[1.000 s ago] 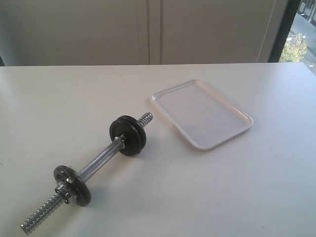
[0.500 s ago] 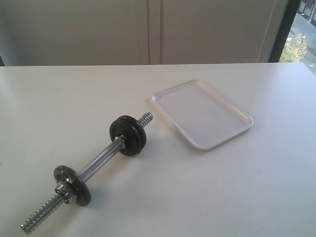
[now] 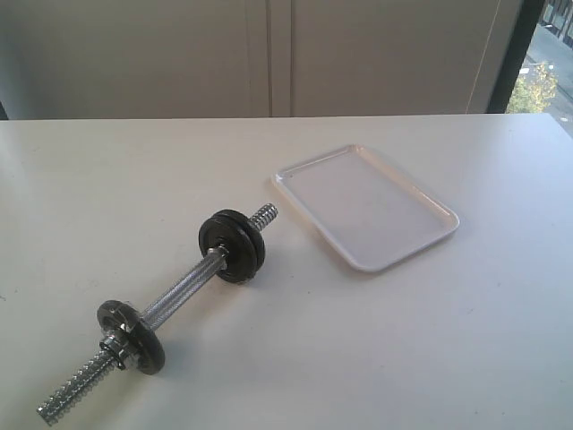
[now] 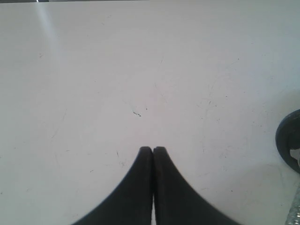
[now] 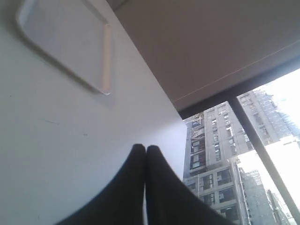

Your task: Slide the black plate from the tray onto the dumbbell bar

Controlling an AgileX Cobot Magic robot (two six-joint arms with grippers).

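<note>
Black plate (image 3: 233, 238) on dumbbell bar (image 3: 179, 291), upright, at end nearer tray (image 3: 367, 202), tight against second dark disc. Grey disc (image 3: 134, 339) near bar's other end. Bar lies on surface (image 3: 403, 340), near tray, not touching. Left tool (image 4: 153, 149) pinched tight, holding nothing. Right tool (image 5: 146, 147) same.

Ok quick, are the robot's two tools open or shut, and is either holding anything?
Left tool: closed, holding nothing.
Right tool: closed, holding nothing.

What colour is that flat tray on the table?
Plain white; the tray shows best in the exterior view.
</note>
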